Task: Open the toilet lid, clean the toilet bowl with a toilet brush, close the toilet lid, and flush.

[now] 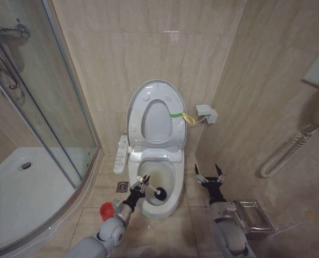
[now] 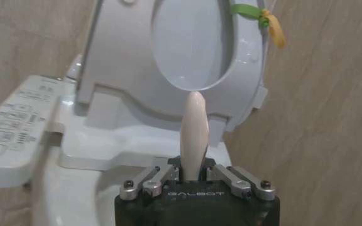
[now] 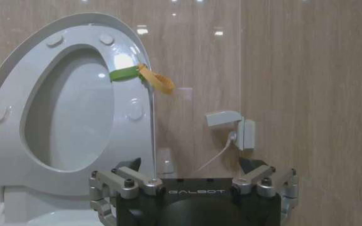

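Observation:
The toilet lid (image 1: 136, 102) stands raised against the wall together with the ring seat, its green strap and yellow loop (image 1: 183, 116) at one edge. The toilet bowl (image 1: 155, 173) below is uncovered, with a brownish tint inside. My left gripper (image 1: 139, 187) is shut on the toilet brush's pale handle (image 2: 192, 127), and the black bristle head (image 1: 161, 194) rests inside the bowl near its front rim. The red holder (image 1: 107, 211) sits on the floor beside my left arm. My right gripper (image 1: 209, 174) hovers open to the right of the bowl, holding nothing.
A glass shower enclosure with a white tray (image 1: 20, 188) fills the left. A bidet control panel (image 1: 120, 153) sticks out at the bowl's left, a floor drain (image 1: 122, 186) lies beside it. A wall socket (image 1: 207, 113), a hair dryer (image 1: 280, 156) and a metal holder (image 1: 252, 216) are at right.

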### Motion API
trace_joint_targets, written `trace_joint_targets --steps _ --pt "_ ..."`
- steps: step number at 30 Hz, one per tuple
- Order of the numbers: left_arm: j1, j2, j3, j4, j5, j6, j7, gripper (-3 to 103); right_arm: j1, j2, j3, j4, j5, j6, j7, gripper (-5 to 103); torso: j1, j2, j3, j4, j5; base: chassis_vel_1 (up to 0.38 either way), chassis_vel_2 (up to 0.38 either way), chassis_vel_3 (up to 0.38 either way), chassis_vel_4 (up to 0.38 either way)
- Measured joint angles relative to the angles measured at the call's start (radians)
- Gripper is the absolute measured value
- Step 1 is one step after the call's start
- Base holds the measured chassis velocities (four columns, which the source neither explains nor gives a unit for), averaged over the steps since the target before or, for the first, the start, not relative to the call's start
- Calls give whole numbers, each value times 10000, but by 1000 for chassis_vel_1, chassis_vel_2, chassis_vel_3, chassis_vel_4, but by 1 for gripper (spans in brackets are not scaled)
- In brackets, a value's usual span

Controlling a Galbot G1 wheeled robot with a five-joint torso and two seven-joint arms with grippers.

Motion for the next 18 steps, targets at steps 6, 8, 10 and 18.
trace_joint_targets --steps 6,8,10,18 --pt "454 745 -200 -813 -36 -31 1 19 0 0 0 1 0 0 -1 100 0 0 0 4 0 0 0 0 0" --pt "590 888 -200 -1062 -20 -30 -12 19 0 0 0 0 0 0 0 100 0 0 0 5 1 0 0 0 0" --pt "798 1028 -184 -1502 22 -29 -32 19 -1 0 0 1 0 0 0 100 -1 0 0 5 1 0 0 0 0" --pt "322 345 10 -811 -77 -111 69 19 -1 0 0 0 0 0 0 100 -1 0 0 0 1 0 0 0 0"
